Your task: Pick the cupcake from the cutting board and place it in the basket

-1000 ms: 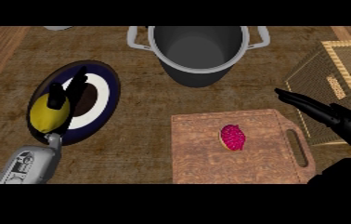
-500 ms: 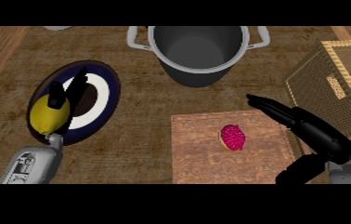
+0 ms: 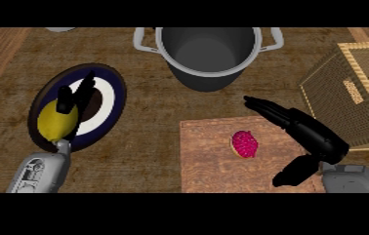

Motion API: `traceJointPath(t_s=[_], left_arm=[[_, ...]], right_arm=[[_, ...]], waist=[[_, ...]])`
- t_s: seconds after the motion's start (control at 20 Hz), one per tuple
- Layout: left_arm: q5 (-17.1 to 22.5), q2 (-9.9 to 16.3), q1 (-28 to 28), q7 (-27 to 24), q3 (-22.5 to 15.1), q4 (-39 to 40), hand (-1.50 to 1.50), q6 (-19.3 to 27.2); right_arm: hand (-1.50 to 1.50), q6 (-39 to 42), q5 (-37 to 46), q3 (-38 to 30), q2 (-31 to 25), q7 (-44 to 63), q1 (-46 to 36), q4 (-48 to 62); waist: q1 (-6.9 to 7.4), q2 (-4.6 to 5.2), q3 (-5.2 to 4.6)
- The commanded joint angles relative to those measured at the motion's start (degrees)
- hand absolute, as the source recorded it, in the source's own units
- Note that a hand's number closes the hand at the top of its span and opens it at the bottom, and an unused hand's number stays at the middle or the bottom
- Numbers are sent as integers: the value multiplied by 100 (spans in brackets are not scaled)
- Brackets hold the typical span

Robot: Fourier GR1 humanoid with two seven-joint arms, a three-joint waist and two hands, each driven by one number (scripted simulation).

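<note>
A cupcake (image 3: 244, 144) with a pink-red top lies near the middle of the wooden cutting board (image 3: 209, 166). My right hand (image 3: 311, 135) hovers over the board's right part, just right of the cupcake, fingers straight and pointing up-left, thumb hanging low; it is open and holds nothing. The woven basket (image 3: 338, 92) stands at the right edge, partly cut off. My left hand (image 3: 70, 98) rests open at the lower left, fingers up, in front of a dark blue plate (image 3: 108, 90).
A large grey pot (image 3: 209, 53) with two handles stands at the back centre, above the board. On the blue plate lies a yellow object (image 3: 56, 123), partly behind my left hand. A pale object's rim (image 3: 61, 29) shows at the top left.
My right hand has moved left from the basket's side to above the cutting board, ending close beside the cupcake. The left hand and the cupcake have not moved.
</note>
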Motion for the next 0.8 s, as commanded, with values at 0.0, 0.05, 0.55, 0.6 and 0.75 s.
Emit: traceJointPath(t_s=[0.0,0.05,0.55,0.6,0.75], left_arm=[[-114,-29,261,-269,166,54,0,-135],[-237,-253,-342,266,44,65,0,76],[-53,-57,179,-248,512,7,0,-641],[-132,-71,55,213,544,-337,0,-467],[-155,-161,214,181,497,-435,0,-547]], right_arm=[[-150,-288,351,95,209,-220,225,112],[-150,109,95,13,244,108,-151,22],[-150,-188,737,217,481,-130,47,577],[-150,-299,787,354,705,3,103,454],[-150,83,631,152,378,-147,404,141]], waist=[[0,-1,-1],[-8,0,-1],[0,-1,-1],[1,-3,0],[-5,-5,-1]])
